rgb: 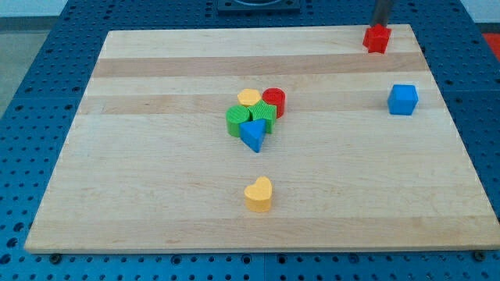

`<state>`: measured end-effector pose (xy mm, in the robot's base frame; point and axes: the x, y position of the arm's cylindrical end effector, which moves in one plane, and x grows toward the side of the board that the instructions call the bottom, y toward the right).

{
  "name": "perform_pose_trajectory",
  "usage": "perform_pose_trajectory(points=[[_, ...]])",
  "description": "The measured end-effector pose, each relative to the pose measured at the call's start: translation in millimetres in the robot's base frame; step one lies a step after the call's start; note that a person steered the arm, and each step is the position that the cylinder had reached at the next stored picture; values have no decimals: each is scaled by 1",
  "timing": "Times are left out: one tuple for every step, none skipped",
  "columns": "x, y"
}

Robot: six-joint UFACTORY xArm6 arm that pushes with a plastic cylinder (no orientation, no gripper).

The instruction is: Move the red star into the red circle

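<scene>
The bench (156,195), a pale wooden board on a blue perforated base, fills most of the camera view. Near its middle sits a tight cluster of blocks: a red circle (274,101) on the cluster's right, a yellow block (249,97) touching it on the left, a green block (262,114) just below those two, another green block (237,121) at the cluster's left, and a blue triangle (252,135) at the bottom. A yellow heart (258,193) lies alone toward the bench's near edge, and a blue cube (403,99) stands near the right edge.

The red star (376,38) rests close to the bench's far right corner, well apart from the cluster. Its exact outline is hard to read at this size.

The relation that matters: my tip (380,26) stands at the star's far side, touching it or just beside it, I cannot tell which. The rod comes down from the view's top edge. The red circle lies from the star toward the bench's centre, down and to the view's left. My judgement is that the push should run along that diagonal, so the tip would do better slightly more to the star's right-hand far side.

The end effector is a plain rod, with nothing to open or close; it holds nothing.
</scene>
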<state>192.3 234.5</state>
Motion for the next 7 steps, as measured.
perform_pose_trajectory(points=[[12,0],[30,0],[46,-1],[60,-8],[62,-21],[62,-33],[72,-39]])
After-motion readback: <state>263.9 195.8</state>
